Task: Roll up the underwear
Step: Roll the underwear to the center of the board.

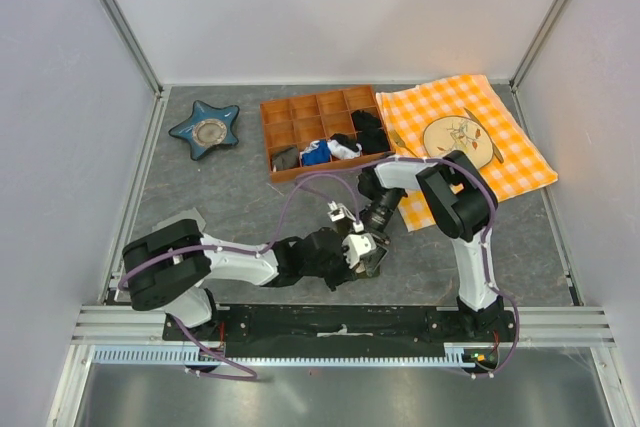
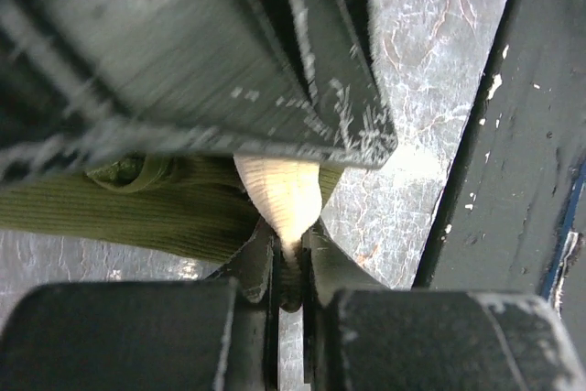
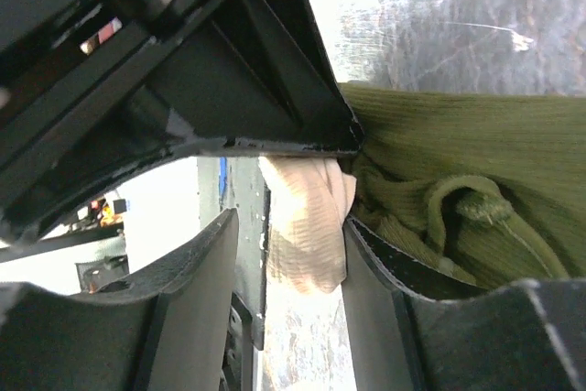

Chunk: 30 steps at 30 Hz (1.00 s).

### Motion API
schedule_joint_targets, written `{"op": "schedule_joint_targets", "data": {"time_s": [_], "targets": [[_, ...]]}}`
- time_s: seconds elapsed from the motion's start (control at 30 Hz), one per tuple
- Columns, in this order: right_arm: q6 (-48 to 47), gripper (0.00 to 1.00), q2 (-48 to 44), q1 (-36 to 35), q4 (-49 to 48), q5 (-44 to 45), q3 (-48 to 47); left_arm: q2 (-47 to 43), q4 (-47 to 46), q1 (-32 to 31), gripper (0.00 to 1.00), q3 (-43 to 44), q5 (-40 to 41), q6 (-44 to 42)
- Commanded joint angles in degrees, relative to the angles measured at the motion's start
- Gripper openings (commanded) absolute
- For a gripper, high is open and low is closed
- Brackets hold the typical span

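Note:
The underwear shows in both wrist views as olive-green ribbed cloth (image 2: 137, 212) with a cream waistband (image 2: 279, 191). My left gripper (image 2: 291, 249) is shut on a fold of the waistband, just above the grey table. In the right wrist view the waistband (image 3: 307, 226) hangs between the fingers of my right gripper (image 3: 291, 226), with the green cloth (image 3: 458, 162) bunched to the right. The right jaws stand apart, one finger (image 3: 375, 263) against the cloth, a gap at the other. In the top view both grippers, left (image 1: 356, 255) and right (image 1: 372, 245), meet at the table's front middle and hide the underwear.
An orange compartment tray (image 1: 270, 142) with small dark, blue and white garments stands at the back middle. A blue star-shaped dish (image 1: 205, 130) lies to its left. An orange checked cloth (image 1: 510, 147) with a plate (image 1: 455, 135) lies at the back right.

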State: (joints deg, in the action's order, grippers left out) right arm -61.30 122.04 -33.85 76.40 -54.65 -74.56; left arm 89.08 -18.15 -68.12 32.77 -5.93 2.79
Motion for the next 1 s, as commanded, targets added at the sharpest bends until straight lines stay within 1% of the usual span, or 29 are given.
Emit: {"op": "schedule_joint_targets", "data": {"time_s": [0.0,0.23,0.37,0.47,0.5,0.57,0.6,0.63,0.67,0.7,0.8,0.93,0.97], "targets": [[-2.78,0.56,-4.17,3.43,-3.72,2.36,-0.85,-0.40,0.75,3.69,0.02,-1.13,-10.05,7.32],[-3.21,0.57,-8.74,9.76,-4.42,2.27,0.21,2.50,2.42,6.33,0.02,-0.08,-14.80,9.96],[-3.74,0.57,-11.55,13.44,-4.68,2.36,0.74,4.61,4.61,7.38,0.02,2.29,-17.61,10.84],[-4.09,0.56,-14.98,15.64,-5.91,2.62,1.87,6.37,6.72,8.26,0.02,4.39,-19.80,11.71],[-3.92,0.56,-17.68,16.00,-6.70,3.14,3.10,6.98,7.51,9.13,0.02,5.10,-20.60,12.50],[-3.65,0.56,-21.03,16.18,-9.84,3.85,4.95,8.64,9.53,10.28,0.02,6.94,-23.23,13.64],[-3.57,0.56,-24.88,16.27,-11.17,4.11,7.22,9.27,10.15,11.50,0.02,7.56,-24.38,14.87],[-3.57,0.57,-26.83,16.18,-12.49,4.38,8.46,9.97,10.68,12.21,0.02,8.18,-25.52,15.66],[-3.83,0.57,-28.77,16.18,-14.94,4.38,9.69,11.80,11.99,13.00,0.02,9.57,-28.23,16.37],[-4.53,0.57,-32.35,16.09,-15.75,4.29,12.14,12.78,12.43,14.49,0.02,10.11,-29.73,18.20],[-7.87,0.57,-37.73,15.39,-18.04,3.94,16.45,17.51,14.10,17.04,0.02,12.92,-34.66,22.51],[-8.84,0.57,-42.40,12.06,-21.99,5.52,21.12,22.18,14.72,19.51,0.02,15.56,-37.39,26.74],[-8.66,0.57,-43.28,9.96,-24.52,7.09,22.17,23.06,14.81,19.86,0.02,15.83,-38.00,27.09]]}}
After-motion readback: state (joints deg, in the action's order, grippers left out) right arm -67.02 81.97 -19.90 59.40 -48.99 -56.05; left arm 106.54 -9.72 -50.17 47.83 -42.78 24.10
